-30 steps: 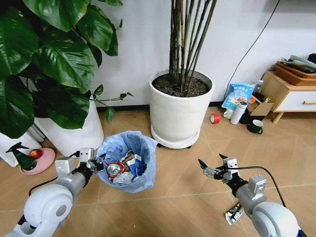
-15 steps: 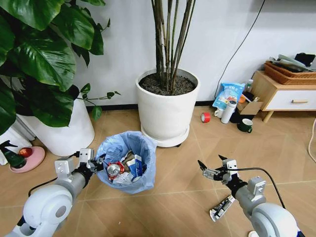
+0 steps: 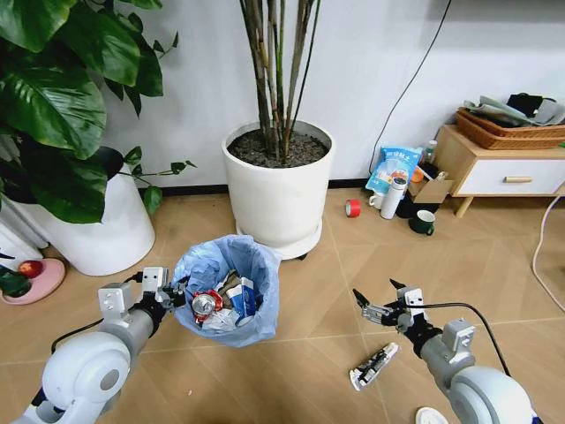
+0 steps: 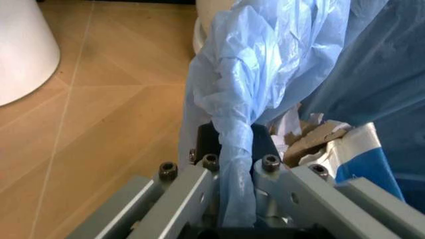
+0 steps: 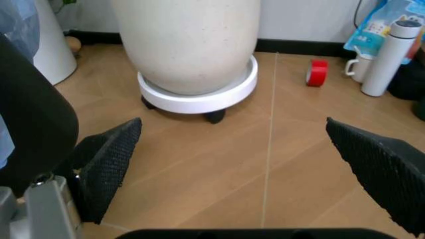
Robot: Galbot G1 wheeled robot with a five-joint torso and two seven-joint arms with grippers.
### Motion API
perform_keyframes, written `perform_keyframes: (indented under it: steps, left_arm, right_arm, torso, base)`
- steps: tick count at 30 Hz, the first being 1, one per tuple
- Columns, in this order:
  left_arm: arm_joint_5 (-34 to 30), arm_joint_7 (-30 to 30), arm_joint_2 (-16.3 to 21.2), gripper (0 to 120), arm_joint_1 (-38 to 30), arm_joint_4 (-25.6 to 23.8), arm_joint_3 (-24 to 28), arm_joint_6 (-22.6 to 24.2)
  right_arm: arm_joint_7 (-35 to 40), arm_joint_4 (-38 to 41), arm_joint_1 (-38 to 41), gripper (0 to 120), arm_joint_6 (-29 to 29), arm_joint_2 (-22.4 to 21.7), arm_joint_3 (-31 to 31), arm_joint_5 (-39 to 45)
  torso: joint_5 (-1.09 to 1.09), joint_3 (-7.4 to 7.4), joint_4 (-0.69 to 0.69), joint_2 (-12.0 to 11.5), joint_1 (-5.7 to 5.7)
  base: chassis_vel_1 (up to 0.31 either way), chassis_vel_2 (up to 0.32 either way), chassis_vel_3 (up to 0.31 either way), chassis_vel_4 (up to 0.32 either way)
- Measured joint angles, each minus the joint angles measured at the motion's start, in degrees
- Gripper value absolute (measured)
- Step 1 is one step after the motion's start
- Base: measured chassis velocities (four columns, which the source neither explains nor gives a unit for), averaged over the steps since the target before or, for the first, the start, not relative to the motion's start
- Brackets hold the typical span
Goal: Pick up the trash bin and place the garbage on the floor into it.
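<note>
Crinkly, thin light-blue plastic bag (image 3: pixel 226 256) lines the small round bin, bunched between bare metal fingers (image 4: pixel 199 186) with dark bolts. Inside lie crumpled paper and torn brown cardboard (image 4: pixel 312 142). Matt wood-look herringbone floor (image 3: pixel 309 300) underlies a smooth white glazed plant pot (image 3: pixel 275 199) at twelve o'clock. Right gripper pads (image 5: pixel 109 167) look rough black rubber.

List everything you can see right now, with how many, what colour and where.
trash bin: one, blue-lined, held off floor, litter inside
tube wrapper: one, black-white, floor near right arm
round lid: one, white, floor at bottom edge
plant pots: two, white, by wall
tape roll: one, red, floor
bottle: one, white, by cabinet
mug: one, dark, floor
cabinet: one, wooden, far right
left gripper: shut on bin's rim
right gripper: open, above floor
</note>
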Motion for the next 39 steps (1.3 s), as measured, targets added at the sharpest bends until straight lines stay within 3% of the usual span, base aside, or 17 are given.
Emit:
perform_keyframes:
  steps: [25,28,29,30,39]
  left_arm:
    - [0.5,-0.1,-0.4,0,0.4,-0.5,0.1,-0.1]
    - [1.3,0.1,-1.0,0,0.5,-0.6,0.0,-0.1]
    - [2.3,0.5,-1.7,0,0.7,-0.8,0.0,-0.1]
    - [3.0,0.8,-2.2,0,0.8,-0.8,0.1,-0.1]
    - [4.0,1.4,-3.2,0,1.3,-1.6,0.8,-0.2]
  right_arm:
    - [-1.4,-0.1,-2.0,100,2.0,0.7,0.9,-0.6]
    - [-7.9,-1.5,-2.7,100,5.2,0.2,2.5,-1.9]
    - [-14.5,-5.4,-5.2,100,8.6,-0.8,7.2,-3.6]
    - [-18.0,-8.1,-7.5,100,11.4,-1.1,10.7,-4.7]
    - [-19.1,-10.4,-11.4,100,15.8,1.0,15.8,-4.9]
  torso:
    - [-0.02,0.0,0.0,0.0,0.0]
    - [0.04,0.0,0.02,0.0,0.0]
    - [-0.01,0.0,0.07,0.0,0.0]
    - [-0.02,0.01,-0.04,0.0,0.01]
    - [0.0,0.0,0.01,0.0,0.0]
  base:
    - [-0.048,-0.083,0.049,0.088]
    - [0.0,0.0,0.0,0.0]
    - [0.026,0.061,-0.002,-0.015]
    - [0.0,0.0,0.0,0.0]
    - [0.0,0.0,0.0,0.0]
